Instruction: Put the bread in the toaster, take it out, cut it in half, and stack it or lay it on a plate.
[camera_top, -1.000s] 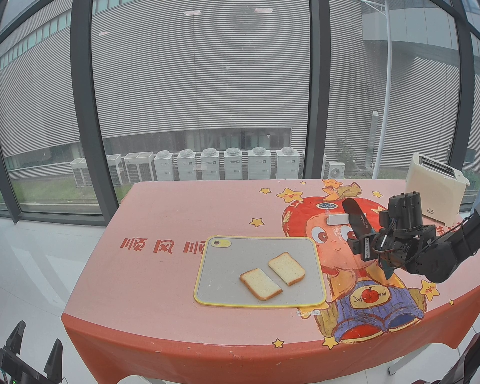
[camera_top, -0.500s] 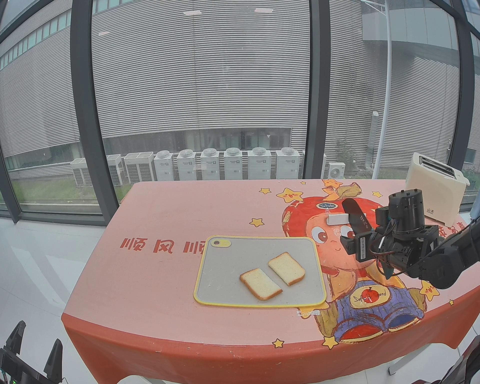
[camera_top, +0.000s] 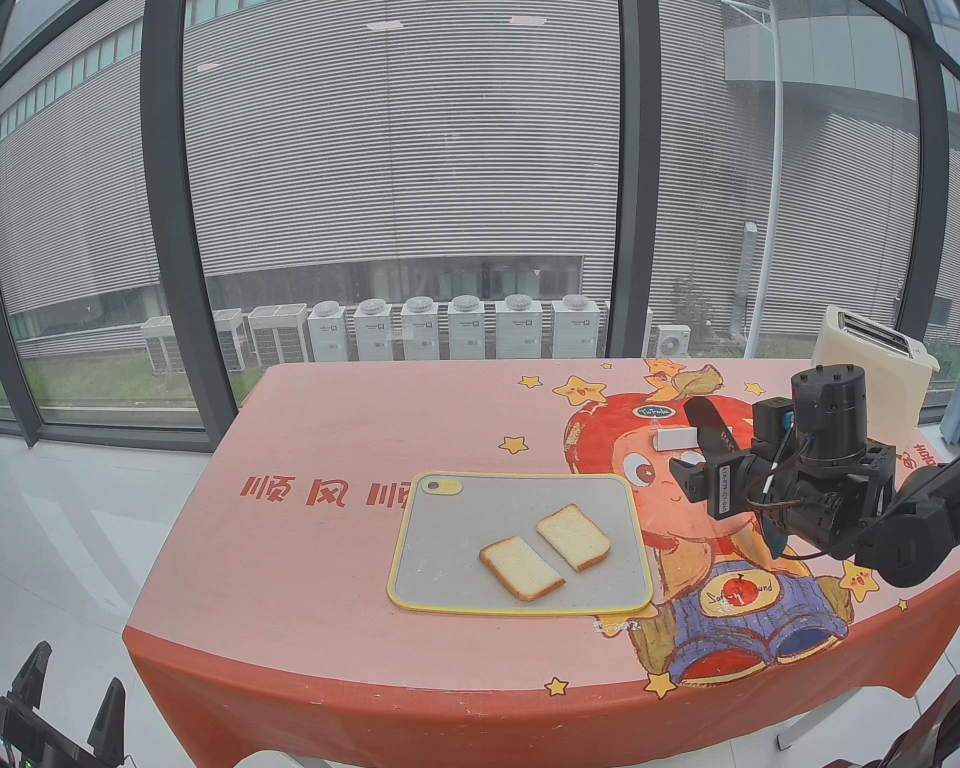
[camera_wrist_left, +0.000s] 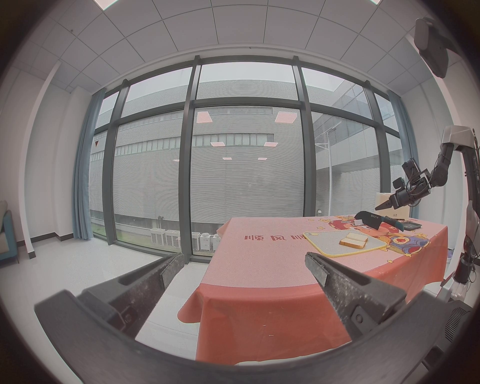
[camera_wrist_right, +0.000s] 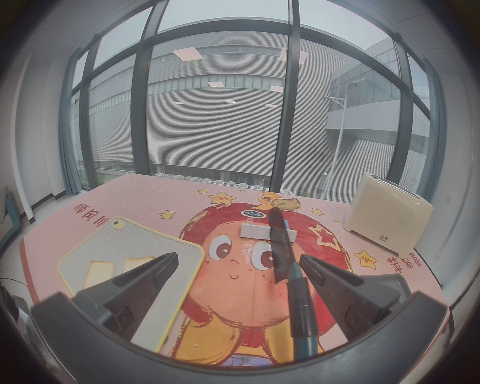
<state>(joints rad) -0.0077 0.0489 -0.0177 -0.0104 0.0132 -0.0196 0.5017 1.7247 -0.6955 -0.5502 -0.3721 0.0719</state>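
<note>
While the right gripper (camera_wrist_right: 239, 260) hangs over the table (camera_top: 330, 560) with its 2 fingers spread wide and nothing between them, the bread lies cut in 2 on the cutting board (camera_top: 440, 560). Both pieces lie flat on the grey, yellow-rimmed board, side by side and not stacked. The left half (camera_top: 520, 568) is nearer the front edge and the right half (camera_top: 573, 537) a little farther back. Whether their near corners touch I cannot tell.

A cream toaster (camera_top: 870, 375) stands at the table's far right corner with its slots facing up, well apart from the board.

Between board and toaster lies the knife (camera_wrist_right: 285, 250), its black blade propped on a small white rest (camera_wrist_right: 260, 232) and its teal handle pointing toward the robot. In the right wrist view it runs from tip to handle, below the gap of the open fingers. In the head view the gripper stands in front of most of the handle, and the blade and rest show beyond it. From the side, the left wrist view shows that gripper raised clear of the tabletop, above the knife.

The left gripper (camera_wrist_left: 244, 257) is low off the table's left front corner, well apart from it, with its 2 fingers wide apart and holding nothing.
</note>
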